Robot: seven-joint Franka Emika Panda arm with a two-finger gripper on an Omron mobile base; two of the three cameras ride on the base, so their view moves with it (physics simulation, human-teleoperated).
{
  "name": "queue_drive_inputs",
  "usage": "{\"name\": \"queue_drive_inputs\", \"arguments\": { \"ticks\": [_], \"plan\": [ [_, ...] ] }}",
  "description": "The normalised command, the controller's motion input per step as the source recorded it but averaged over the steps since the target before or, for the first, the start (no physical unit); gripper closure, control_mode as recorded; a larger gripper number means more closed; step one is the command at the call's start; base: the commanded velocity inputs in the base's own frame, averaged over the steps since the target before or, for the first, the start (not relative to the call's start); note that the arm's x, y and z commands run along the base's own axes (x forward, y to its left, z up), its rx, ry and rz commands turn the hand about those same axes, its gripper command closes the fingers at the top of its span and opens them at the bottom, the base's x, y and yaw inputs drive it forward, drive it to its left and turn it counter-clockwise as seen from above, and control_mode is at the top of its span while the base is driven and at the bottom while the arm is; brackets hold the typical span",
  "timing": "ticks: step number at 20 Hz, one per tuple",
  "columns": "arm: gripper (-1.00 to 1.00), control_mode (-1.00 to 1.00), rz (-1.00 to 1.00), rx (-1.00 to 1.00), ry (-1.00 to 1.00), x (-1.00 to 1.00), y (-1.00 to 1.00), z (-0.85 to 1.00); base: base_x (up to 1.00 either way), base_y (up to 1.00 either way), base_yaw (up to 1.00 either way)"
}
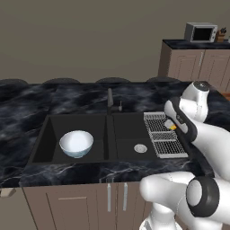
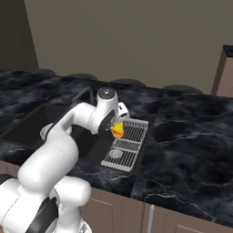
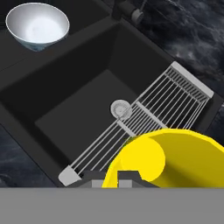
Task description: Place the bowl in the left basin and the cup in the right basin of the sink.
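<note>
While tilted, the cup (image 3: 175,159) looks bright yellow with orange-red patches.

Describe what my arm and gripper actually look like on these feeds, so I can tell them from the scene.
The arm is glossy white, built of rounded, bulbous segments with dark grey to black round joint caps and a black band along the forearm. The gripper ends in two small dark grey, blocky finger tips. No cables or logos show on it.

Dim, flat rendered light, soft overhead source; no hard shadows. Sink (image 1: 108,134) interior near-black, detail lost. Bowl (image 1: 76,143) and cup (image 3: 175,157) (very close, slightly soft) read brightest. Low resolution, no edge distortion.
</note>
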Motion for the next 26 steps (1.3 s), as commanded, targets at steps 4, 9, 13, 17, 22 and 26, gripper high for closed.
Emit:
{"name": "queue_drive_inputs", "arguments": {
  "ticks": [4,9,13,17,22,26],
  "plan": [
    [1.0,-1.0,0.07,0.0,0.0,0.01,0.39,0.07,0.0,0.0,0.0],
    [1.0,-1.0,0.07,0.0,0.01,0.08,0.4,0.0,0.0,0.0,0.0],
    [1.0,-1.0,0.09,0.0,0.0,0.17,0.37,-0.14,0.0,0.0,0.0],
    [1.0,-1.0,0.05,0.0,-0.07,0.21,0.33,-0.3,0.0,0.0,0.0],
    [1.0,-1.0,0.01,-0.01,-0.03,0.25,0.3,-0.36,0.0,0.0,0.0],
    [1.0,-1.0,0.0,-0.03,0.0,0.33,0.23,-0.37,0.0,0.0,0.0]
  ]
}}
